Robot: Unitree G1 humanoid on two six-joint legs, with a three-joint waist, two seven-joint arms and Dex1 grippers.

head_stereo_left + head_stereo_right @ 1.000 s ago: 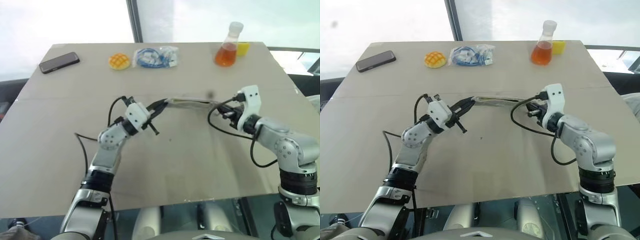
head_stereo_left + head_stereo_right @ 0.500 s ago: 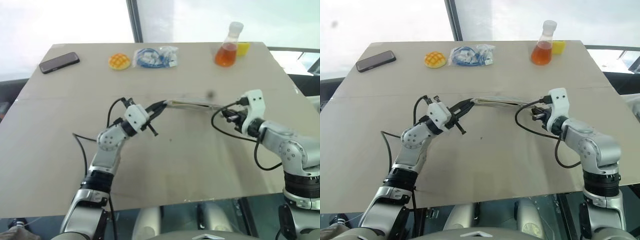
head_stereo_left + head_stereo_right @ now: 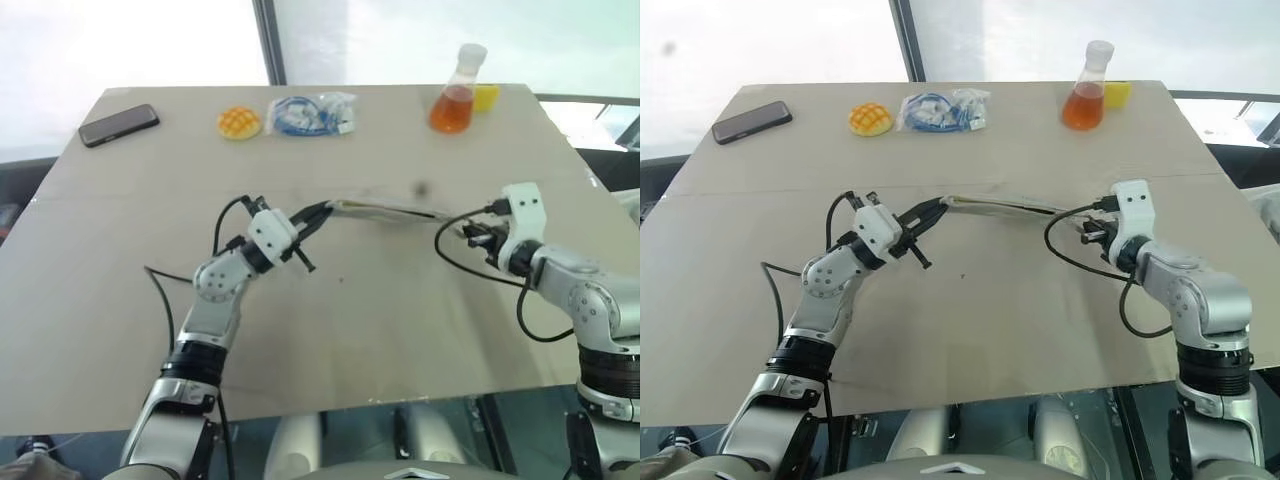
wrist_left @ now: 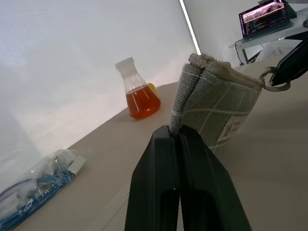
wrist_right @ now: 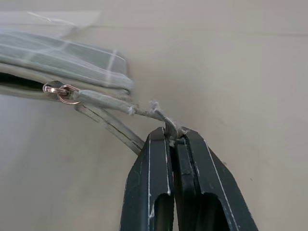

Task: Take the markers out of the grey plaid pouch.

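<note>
We had the pouch point(image 3: 385, 209) clamped in our left gripper point(image 3: 318, 214), our right gripper point(image 5: 173, 139) pinching its cord point(image 5: 115, 105); the markers were not out yet.

The grey plaid pouch point(image 3: 385, 209) hung stretched above the middle of the table, seen edge-on as a thin pale strip running left to right. Its fabric was grey with thin white grid lines and a small label near one end point(image 4: 219, 110). A pale cord loop point(image 5: 118, 105) ran off a small metal ring on the zipper at its right end, pulled taut, with a dark slit of opening beside it
</note>
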